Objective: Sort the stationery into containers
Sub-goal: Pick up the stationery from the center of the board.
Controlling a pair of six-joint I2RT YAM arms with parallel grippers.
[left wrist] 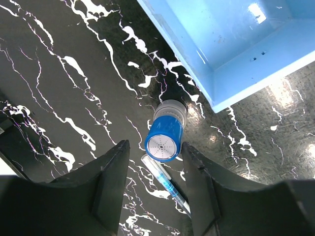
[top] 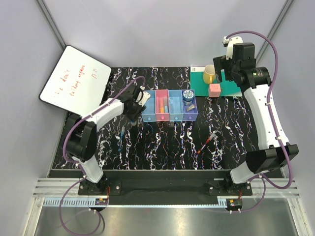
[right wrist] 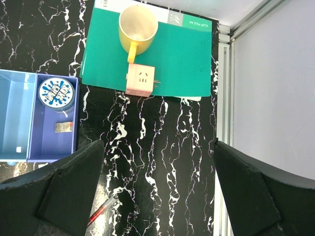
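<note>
left end effector point(left wrist: 155, 147): jaws apart, one black finger point(left wrist: 110, 187) on each side of the blue-capped bottle point(left wrist: 164, 142). There's a clear gap on one side. The other finger is just beside the cap, and honestly I can't tell if it touches.
blue-capped bottle: on the black marbled surface point(left wrist: 59, 98), cap facing the wrist camera, just outside a corner of the end light blue tray point(left wrist: 236, 44). From above that's the 9 o'clock end of the tray row point(top: 175, 118).
thin blue pen point(left wrist: 170, 189): flat on the surface right next to the bottle, running back under the end effector.
tray row: four joined trays around the middle of the surface, a touch toward 12 o'clock.
pink tray point(top: 158, 117): second from the 9 o'clock end, with the teal and orange markers point(top: 164, 104) lying lengthwise inside.
purple tray point(right wrist: 44, 147): the 3 o'clock end. The round blue-white tin point(right wrist: 56, 92) sits in its far part, with the small beige eraser point(right wrist: 64, 127) near it, not touching.
red pen point(top: 206, 142): loose on the surface at about 4 o'clock from the trays, well apart, lying diagonal.
right end effector point(right wrist: 157, 196): jaws wide apart, nothing between them, hanging high over the 2 o'clock corner.
yellow cup point(right wrist: 138, 24) and pink cube point(right wrist: 139, 79): both on a green folder point(right wrist: 182, 54) at 2 o'clock, cube just beside the cup's handle.
whiteboard point(top: 74, 81): at the 10 o'clock edge, red scribble I can't read.
</note>
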